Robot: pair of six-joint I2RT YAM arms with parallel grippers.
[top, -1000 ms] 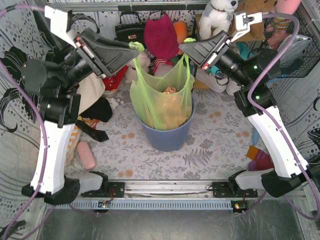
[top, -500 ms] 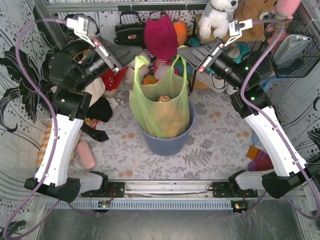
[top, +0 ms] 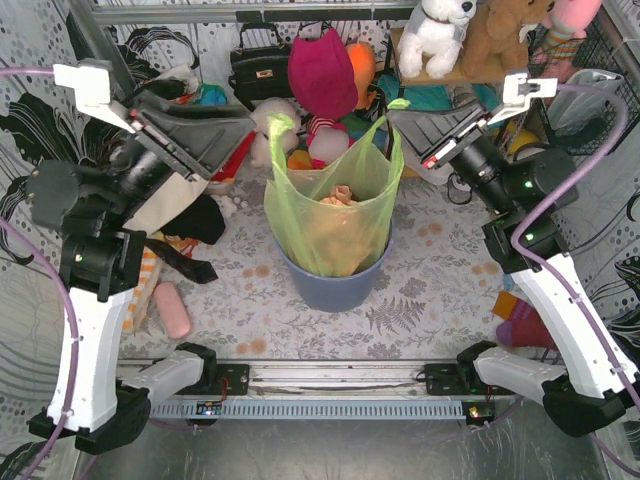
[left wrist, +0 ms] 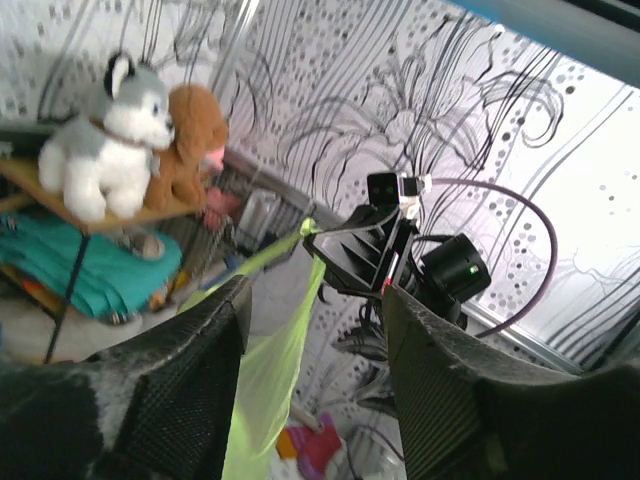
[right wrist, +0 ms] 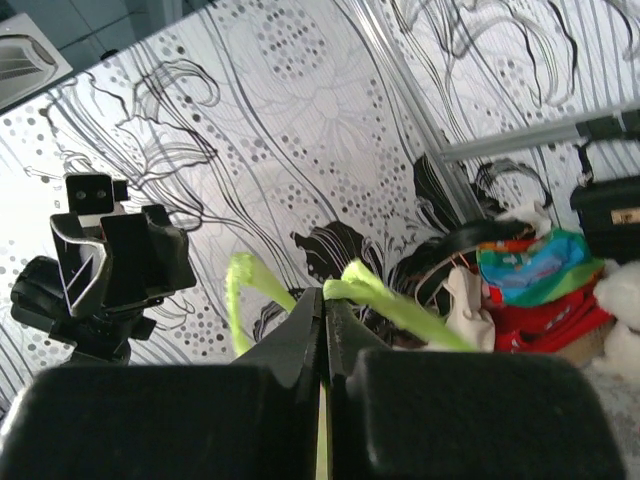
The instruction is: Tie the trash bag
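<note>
The light-green trash bag (top: 325,215) stands in a round blue-grey bin (top: 335,285), with crumpled brown paper (top: 340,195) inside. My right gripper (top: 408,118) is shut on the bag's right handle and holds it up. The right wrist view shows its jaws (right wrist: 325,295) closed on the green strip (right wrist: 400,305). The left handle (top: 280,125) stands free. My left gripper (top: 245,135) is open and empty just left of it. In the left wrist view (left wrist: 315,300) the green bag (left wrist: 270,370) shows beyond the spread fingers.
Stuffed toys (top: 440,35), a black handbag (top: 258,62) and a red bag (top: 322,72) crowd the back. A pink roll (top: 172,310) and dark cloth (top: 195,225) lie at the left, colourful socks (top: 520,320) at the right. A wire basket (top: 590,90) stands at the back right.
My left gripper has let go of the left handle and drawn back to the left, open. My right gripper has moved right with the right handle, widening the bag's mouth.
</note>
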